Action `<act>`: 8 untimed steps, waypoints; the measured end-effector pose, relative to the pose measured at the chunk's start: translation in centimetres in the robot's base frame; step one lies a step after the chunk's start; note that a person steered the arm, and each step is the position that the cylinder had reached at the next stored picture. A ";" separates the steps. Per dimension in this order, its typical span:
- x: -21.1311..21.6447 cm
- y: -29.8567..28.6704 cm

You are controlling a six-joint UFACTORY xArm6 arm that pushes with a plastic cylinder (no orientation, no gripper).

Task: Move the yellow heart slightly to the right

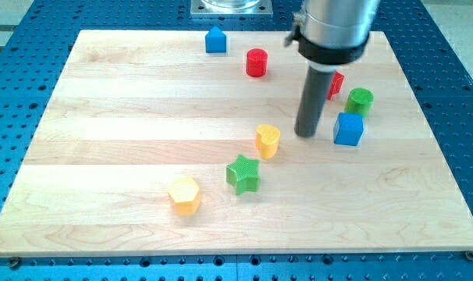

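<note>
Eight blocks sat on the wooden table (104,117), which rested on a blue perforated base (18,70). The yellow heart (268,140) was just right of frame centre, upright, touching nothing. My tip (306,134) was down at table level just to the heart's right, a small gap between them, no contact visible. There was no gripper on this arm, only the dark rod under the grey housing (334,27), so nothing to spread or pinch. The blue cube (348,129) stood just right of the tip, apart from it. The green cylinder (360,101) was above the blue cube, near it. A red block (336,83) sat partly hidden behind the rod, shape unclear. The red cylinder (257,62) was at upper centre, well above the heart. A blue block (215,40) with a peaked top sat near the table's upper edge, left of the red cylinder. The green star (243,173) was below-left of the heart, near but apart. The yellow hexagon (184,195) was further lower-left, past the star.
</note>
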State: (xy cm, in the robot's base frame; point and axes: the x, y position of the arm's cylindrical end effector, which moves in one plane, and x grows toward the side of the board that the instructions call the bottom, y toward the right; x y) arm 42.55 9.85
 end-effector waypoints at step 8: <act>-0.1 -9.8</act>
State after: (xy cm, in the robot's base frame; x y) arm 42.47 0.09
